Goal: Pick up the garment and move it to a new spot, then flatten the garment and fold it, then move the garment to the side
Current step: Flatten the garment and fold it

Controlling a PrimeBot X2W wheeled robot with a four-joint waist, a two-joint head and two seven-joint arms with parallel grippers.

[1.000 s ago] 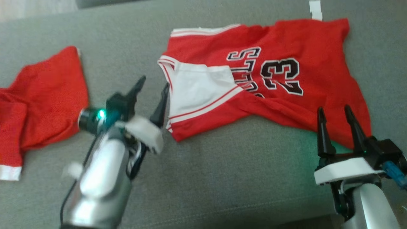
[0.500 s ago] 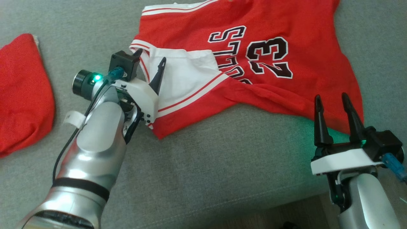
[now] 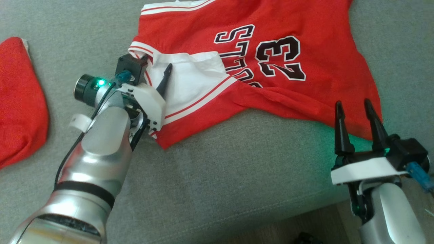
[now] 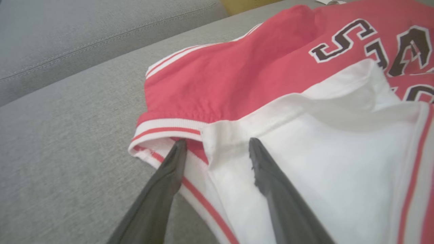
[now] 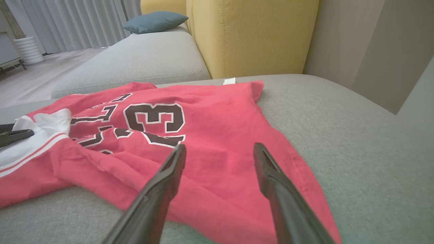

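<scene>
On the grey sofa seat (image 3: 237, 176), the red "23" jersey (image 3: 281, 84) lies crumpled. Its lettering is sideways from the head view, and one side is turned over so the white inside faces up.

Step in hand, my reading: the first pick-up, at the approach stage. Nothing is gripped yet.

Left gripper (image 3: 156, 64): fingers apart and set over the jersey's striped edge. In the left wrist view the left gripper (image 4: 217, 141) straddles that edge, one tip at the red-and-white trim and the other over the white fabric. Cannot tell whether the tips press into the cloth or only rest above it.

Right gripper (image 3: 352, 102): fingers apart, holding nothing, poised just short of the jersey's near right corner. The right wrist view has the right gripper (image 5: 219, 146) pointed over the red cloth near its hem.

Next move, as I judge it:
- Left fingers should close on the trim, taking both layers if possible so the turned-over flap does not slip free.
- Right gripper needs to advance onto the hem corner before any lift, otherwise the jersey would hang from one side.

Count:
- Jerseys with lettering: one.
- Other red garment (image 3: 20, 98) at the left of the seat, well apart from the jersey: one.
- Grippers: two.
- White tag (image 5: 229, 81) at the jersey's far edge: one.
- Teal cushion (image 5: 154, 20): one.
- Yellow seat back (image 5: 251, 34): one.
</scene>
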